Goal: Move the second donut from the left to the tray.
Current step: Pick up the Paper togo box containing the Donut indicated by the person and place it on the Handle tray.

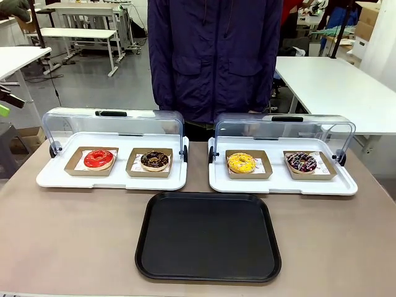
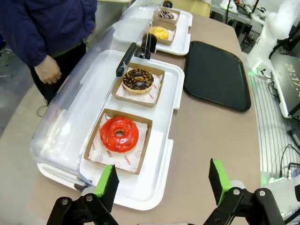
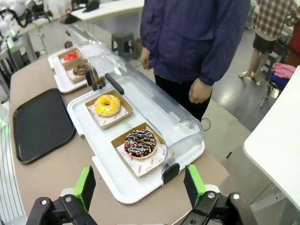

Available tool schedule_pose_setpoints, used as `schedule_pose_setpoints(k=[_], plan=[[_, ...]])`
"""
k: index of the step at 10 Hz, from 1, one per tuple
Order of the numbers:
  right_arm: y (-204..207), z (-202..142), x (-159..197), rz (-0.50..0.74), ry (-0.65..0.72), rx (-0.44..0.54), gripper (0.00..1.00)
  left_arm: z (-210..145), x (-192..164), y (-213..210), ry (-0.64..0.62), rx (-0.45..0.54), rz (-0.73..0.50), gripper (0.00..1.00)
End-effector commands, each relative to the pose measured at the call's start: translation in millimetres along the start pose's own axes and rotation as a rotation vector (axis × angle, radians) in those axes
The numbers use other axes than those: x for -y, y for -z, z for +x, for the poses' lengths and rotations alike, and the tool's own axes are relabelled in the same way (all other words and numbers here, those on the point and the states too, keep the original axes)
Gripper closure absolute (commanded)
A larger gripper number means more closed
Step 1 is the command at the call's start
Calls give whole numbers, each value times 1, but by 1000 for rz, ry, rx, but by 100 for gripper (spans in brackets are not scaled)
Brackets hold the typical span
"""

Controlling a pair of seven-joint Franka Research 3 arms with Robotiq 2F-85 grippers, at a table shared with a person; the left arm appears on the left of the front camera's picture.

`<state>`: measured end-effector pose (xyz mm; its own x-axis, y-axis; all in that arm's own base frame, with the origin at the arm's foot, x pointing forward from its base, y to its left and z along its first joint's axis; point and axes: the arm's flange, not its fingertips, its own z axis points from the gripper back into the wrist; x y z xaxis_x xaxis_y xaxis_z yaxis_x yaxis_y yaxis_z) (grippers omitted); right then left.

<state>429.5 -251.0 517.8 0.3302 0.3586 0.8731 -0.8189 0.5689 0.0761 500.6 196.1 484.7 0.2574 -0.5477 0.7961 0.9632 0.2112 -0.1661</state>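
Observation:
The second donut from the left [image 1: 154,160] [image 2: 138,80] [image 3: 80,70] is dark chocolate-glazed with light specks. It sits in a brown cardboard holder on the left white tray, right of a red-glazed donut [image 1: 99,159] [image 2: 119,133]. The black tray [image 1: 208,236] [image 2: 215,74] [image 3: 40,124] lies bare at the table's front middle. My left gripper [image 2: 161,187] hovers open off the left end of the white tray, nothing between its green pads. My right gripper [image 3: 140,185] hangs open off the right end of the other white tray.
Two white trays [image 1: 111,179] [image 1: 283,184] with raised clear lids stand side by side at the back. The right one holds a yellow donut [image 1: 241,163] [image 3: 107,104] and a sprinkled dark donut [image 1: 302,163] [image 3: 139,143]. A person in a dark jacket [image 1: 213,55] stands behind them.

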Motion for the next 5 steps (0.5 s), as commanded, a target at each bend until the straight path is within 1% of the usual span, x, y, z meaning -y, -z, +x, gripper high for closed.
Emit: schedule_pose_setpoints(k=[1, 2, 3, 4, 5], plan=[[-4, 1, 0, -21, -22, 43, 0, 2, 0, -1, 10, 0, -8, 0], [-3, 0, -1, -50, -2, 44, 0, 2, 0, -2, 6, -4, 16, 0], [-3, 0, -1, -34, 30, 49, 0, 0, 0, 0, 0, 0, 0, 0], [-6, -2, 1, -19, 8, 14, 0, 0, 0, 0, 0, 0, 0, 0], [-6, -2, 1, -19, 8, 14, 0, 0, 0, 0, 0, 0, 0, 0]])
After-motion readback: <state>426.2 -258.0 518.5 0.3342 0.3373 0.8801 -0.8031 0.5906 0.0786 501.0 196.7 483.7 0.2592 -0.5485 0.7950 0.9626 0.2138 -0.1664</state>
